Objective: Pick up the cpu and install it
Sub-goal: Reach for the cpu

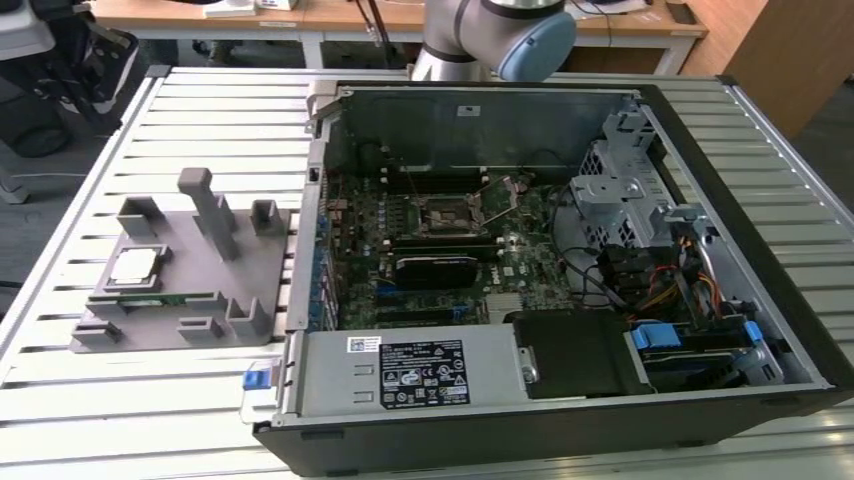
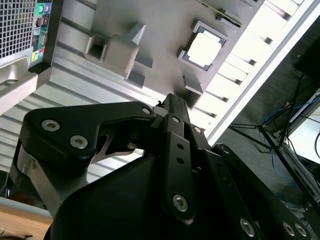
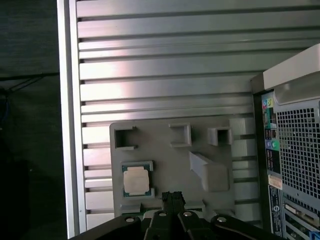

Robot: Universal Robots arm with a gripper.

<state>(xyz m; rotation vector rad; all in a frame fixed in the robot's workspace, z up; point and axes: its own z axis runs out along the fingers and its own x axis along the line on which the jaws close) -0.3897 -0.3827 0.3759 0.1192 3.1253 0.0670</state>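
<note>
- Your cpu (image 1: 135, 264) is a small, flat square. It has a shiny silver top and a thin, green edge around it.
- It lies flat in a square pocket of the grey holder (image 1: 200, 270). The holder sits on the bench (image 1: 214, 120) at the exterior view's left, just beside the computer case (image 1: 467, 125).
- In both wrist views you see the cpu (image 3: 136, 179) (image 2: 204, 48) from above, and nothing is touching it.
- Your end effector (image 3: 172, 196) is black, with round screws on its arms. Its two tips are closed together with nothing between them. It hangs over the holder, apart from the cpu.
- Count with me: one cpu, one long green memory stick (image 1: 154, 298), one holder and one computer case.
- The memory stick lies in the holder, near the cpu.
- The holder looks like dull grey plastic. It has tall posts and little box shapes sticking up.
- The bench is made of pale metal slats with long grooves.
- The case is black outside and open on top. You can see a green board (image 1: 527, 265) inside it, with a square socket (image 1: 447, 212) in the middle.
</note>
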